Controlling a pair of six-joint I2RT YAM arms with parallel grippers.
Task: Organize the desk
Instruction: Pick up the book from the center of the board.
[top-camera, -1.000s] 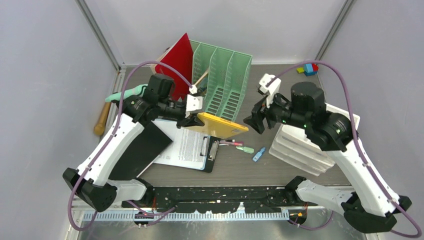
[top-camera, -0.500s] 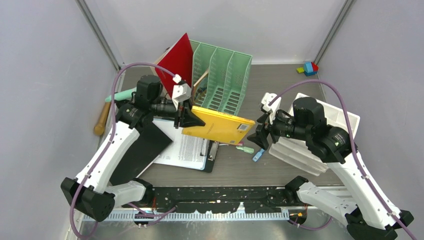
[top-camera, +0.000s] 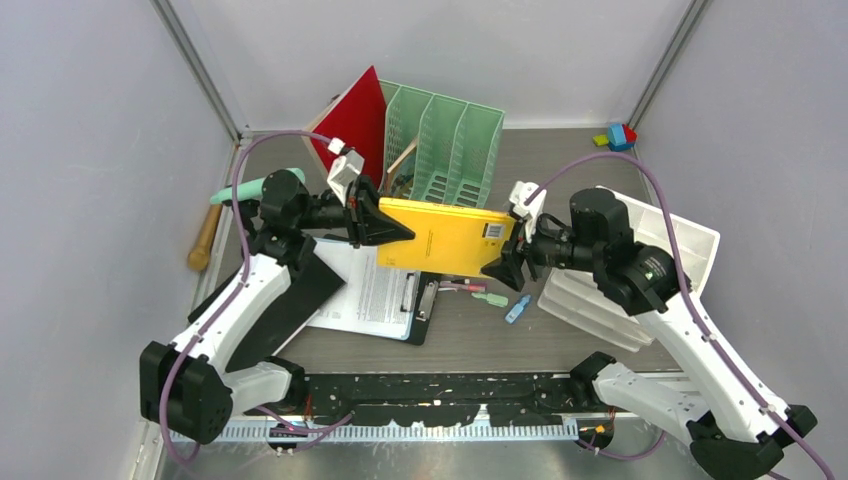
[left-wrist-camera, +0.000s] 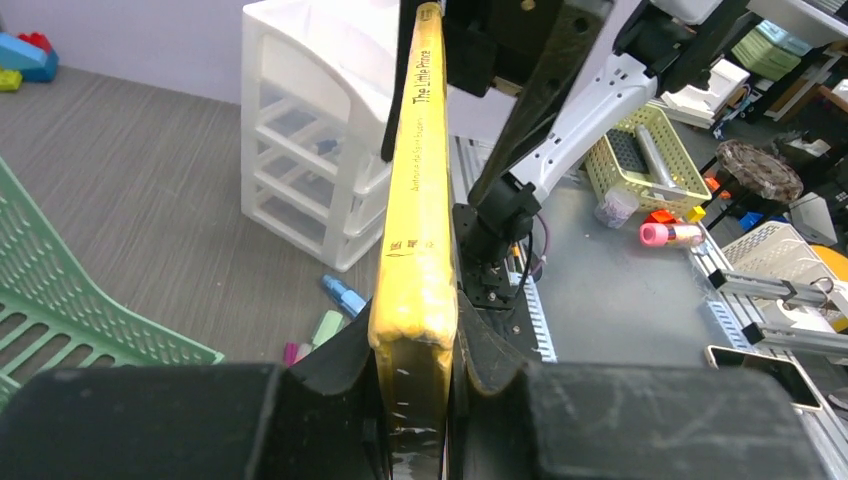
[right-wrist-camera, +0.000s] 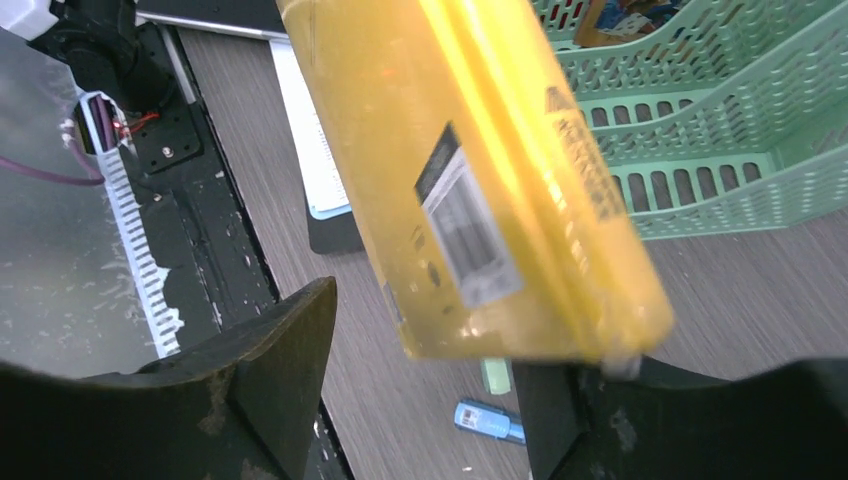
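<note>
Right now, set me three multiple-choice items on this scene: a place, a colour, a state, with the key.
1. The yellow book is: A. in the air above the desk, between left gripper and right gripper. B. flat on the desk. C. out of view.
2. The folder leaning beside the green file rack is: A. blue. B. red. C. white.
3. The left gripper is: A. open, empty. B. hidden. C. shut on the book.
Key: A, it hangs between them off the desk; B, plainly red; C, its fingers press both covers.
</note>
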